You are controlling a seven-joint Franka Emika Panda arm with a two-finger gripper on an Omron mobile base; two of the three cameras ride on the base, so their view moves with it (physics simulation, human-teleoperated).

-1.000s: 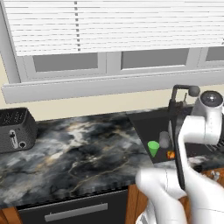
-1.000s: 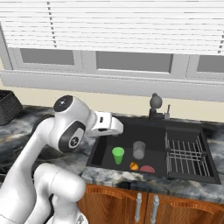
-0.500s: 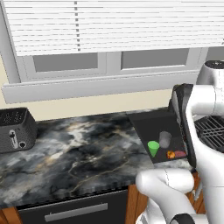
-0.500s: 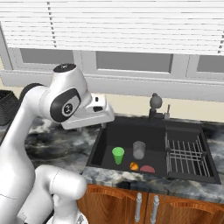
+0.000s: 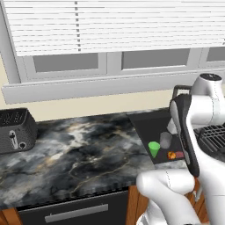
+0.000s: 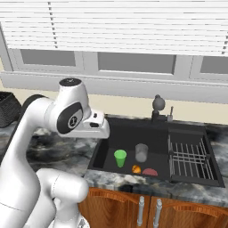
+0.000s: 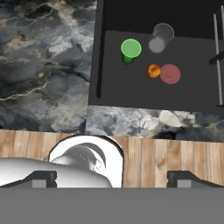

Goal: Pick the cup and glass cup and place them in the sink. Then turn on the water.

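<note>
- the cup [image 6: 120, 157] stands upright on the floor of the sink [image 6: 129, 133], in the left part of the basin; from above in the hand view it shows as a bright green ring [image 7: 131, 49], and in the left base view it sits near the front edge of the basin [image 5: 154, 148].
- the glass cup [image 6: 141, 152] stands upright just beside the green one, toward the faucet side and a little further back — the two look close but apart; the hand view shows it as a grey see-through circle [image 7: 160, 37], the left base view as a grey tumbler [image 5: 165, 139].
- a small orange thing [image 6: 136, 169] and a flat reddish disc [image 6: 150, 172] lie on the sink floor in front of the glass cup, just beside each other; in the hand view they are at [image 7: 153, 71] and [image 7: 170, 73].
- the faucet [image 6: 157, 107] with its round knob head stands at the back rim of the sink.
- a wire dish rack [image 6: 189, 156] fills the right part of the basin.
- the fingers [image 7: 117, 178] stand wide apart, one dark tip near each lower corner of the hand view, with nothing between them; the hand looks down from above the counter's front edge, with the sink well ahead of it.
- the marbled dark counter [image 5: 83, 149] runs left of the sink; a black toaster [image 5: 15, 129] sits at its far left end.
- wooden cabinet doors [image 6: 147, 207] with metal handles sit below the sink — closed window blinds [image 6: 133, 26] hang above it.
</note>
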